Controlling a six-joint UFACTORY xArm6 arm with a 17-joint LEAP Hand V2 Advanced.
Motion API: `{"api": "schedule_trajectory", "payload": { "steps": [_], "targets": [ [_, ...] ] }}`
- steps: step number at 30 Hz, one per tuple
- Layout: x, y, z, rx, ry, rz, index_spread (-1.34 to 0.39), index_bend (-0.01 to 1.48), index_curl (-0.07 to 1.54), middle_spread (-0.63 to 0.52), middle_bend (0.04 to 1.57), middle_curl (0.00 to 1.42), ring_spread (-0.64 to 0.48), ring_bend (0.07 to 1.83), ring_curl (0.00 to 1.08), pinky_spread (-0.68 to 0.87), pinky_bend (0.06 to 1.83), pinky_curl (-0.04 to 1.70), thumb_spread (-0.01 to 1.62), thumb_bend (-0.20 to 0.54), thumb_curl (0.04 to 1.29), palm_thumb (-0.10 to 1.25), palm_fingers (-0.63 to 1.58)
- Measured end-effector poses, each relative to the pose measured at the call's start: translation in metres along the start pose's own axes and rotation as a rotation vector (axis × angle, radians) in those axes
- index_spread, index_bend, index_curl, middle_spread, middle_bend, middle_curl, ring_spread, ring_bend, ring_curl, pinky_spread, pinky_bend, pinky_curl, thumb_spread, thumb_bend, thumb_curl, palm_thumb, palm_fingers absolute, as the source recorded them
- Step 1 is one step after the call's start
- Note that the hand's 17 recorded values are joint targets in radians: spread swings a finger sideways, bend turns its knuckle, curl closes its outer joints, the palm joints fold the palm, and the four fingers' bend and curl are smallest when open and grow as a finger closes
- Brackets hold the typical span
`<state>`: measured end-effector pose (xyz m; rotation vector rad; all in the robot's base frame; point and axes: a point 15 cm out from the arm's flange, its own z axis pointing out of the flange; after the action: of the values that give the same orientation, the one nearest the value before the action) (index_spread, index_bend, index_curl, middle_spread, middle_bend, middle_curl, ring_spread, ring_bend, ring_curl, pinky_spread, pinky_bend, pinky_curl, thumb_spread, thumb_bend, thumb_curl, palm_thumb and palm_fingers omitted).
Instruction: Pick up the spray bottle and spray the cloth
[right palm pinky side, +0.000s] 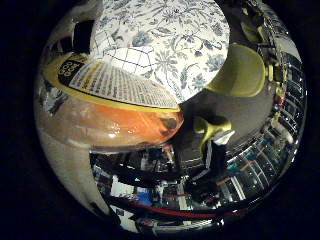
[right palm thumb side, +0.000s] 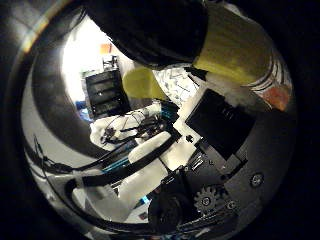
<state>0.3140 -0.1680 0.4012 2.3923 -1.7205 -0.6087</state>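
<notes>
The spray bottle (right palm pinky side: 110, 110) fills much of the right little finger side palm view, close against the palm. It has an orange translucent body, a yellow label and a yellow trigger head (right palm pinky side: 210, 130). The bottle is above a table with a floral cover (right palm pinky side: 170, 35). A white cloth (right palm pinky side: 240, 72) with dark grid lines lies on that table beyond the bottle. In the right thumb side palm view the bottle's yellow label (right palm thumb side: 235, 45) runs across the palm, and my hand (right palm thumb side: 215, 150) has its white and black fingers (right palm thumb side: 140, 125) reaching away from the bottle.
A black box (right palm thumb side: 105, 92) stands beside the yellow-green chair (right palm thumb side: 142, 82) in the right thumb side palm view. Shelves and room clutter (right palm pinky side: 200, 185) lie around the table.
</notes>
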Motion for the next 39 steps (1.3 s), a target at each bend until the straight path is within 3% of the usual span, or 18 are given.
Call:
{"api": "schedule_trajectory", "payload": {
  "steps": [10, 22, 30, 39],
  "targets": [
    [-0.015, -0.011, 0.018, -0.084, 0.242, 0.092, -0.18, 1.17, 0.74, -0.07, 1.40, 0.61, -0.17, 1.47, 0.63, -0.20, 1.04, 1.25, 1.01, -0.013, 0.68, 1.09, 1.17],
    [-0.068, -0.044, 0.101, -0.184, 0.523, 0.053, -0.18, 1.17, 0.75, -0.07, 1.40, 0.62, -0.17, 1.46, 0.63, -0.21, 1.04, 1.27, 1.01, -0.013, 0.69, 1.08, 1.18],
    [-0.079, -0.056, 0.121, -0.189, 0.564, 0.041, -0.18, 1.17, 0.75, -0.07, 1.40, 0.62, -0.17, 1.46, 0.64, -0.21, 1.04, 1.27, 1.01, -0.013, 0.69, 1.07, 1.17],
    [-0.102, -0.045, 0.064, -0.066, 0.527, 0.037, -0.19, 1.16, 0.75, -0.07, 1.39, 0.62, -0.17, 1.46, 0.63, -0.21, 1.04, 1.26, 1.01, -0.013, 0.69, 1.06, 1.18]
  ]
}}
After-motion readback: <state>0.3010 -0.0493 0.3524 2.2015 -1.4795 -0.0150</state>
